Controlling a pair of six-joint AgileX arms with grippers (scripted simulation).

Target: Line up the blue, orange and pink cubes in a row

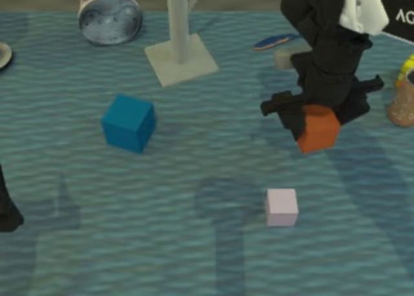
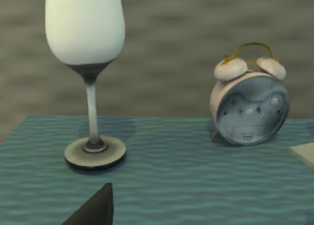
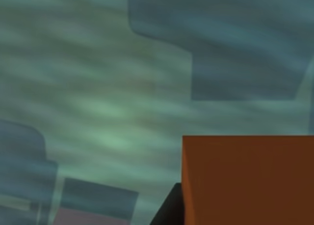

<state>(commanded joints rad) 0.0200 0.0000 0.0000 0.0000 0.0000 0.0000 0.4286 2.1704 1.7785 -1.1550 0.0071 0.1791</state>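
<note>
At the table's left edge, toward its near corner, your left gripper [image 1: 8, 212] sits parked, and you cannot tell how its jaws stand; its wrist view only looks past a wine glass [image 2: 86, 63] and an alarm clock [image 2: 250, 107] near the far left corner. Next comes the blue cube [image 1: 129, 122], resting on the table [image 1: 194, 257] left of centre, turned slightly askew and well apart from the other 2. Moving right, the pink cube [image 1: 281, 207] sits flat nearer the front edge, right of centre. Beyond it, toward the right edge, your right gripper [image 1: 310, 125] has its jaws clenched on the orange cube [image 1: 319, 128], which looks lifted and tilted above the table, presumably carried for placing in line. The right wrist view shows the orange cube close up over the cloth. Judging by this, 1 cube is in transit and the row is not yet formed.
</note>
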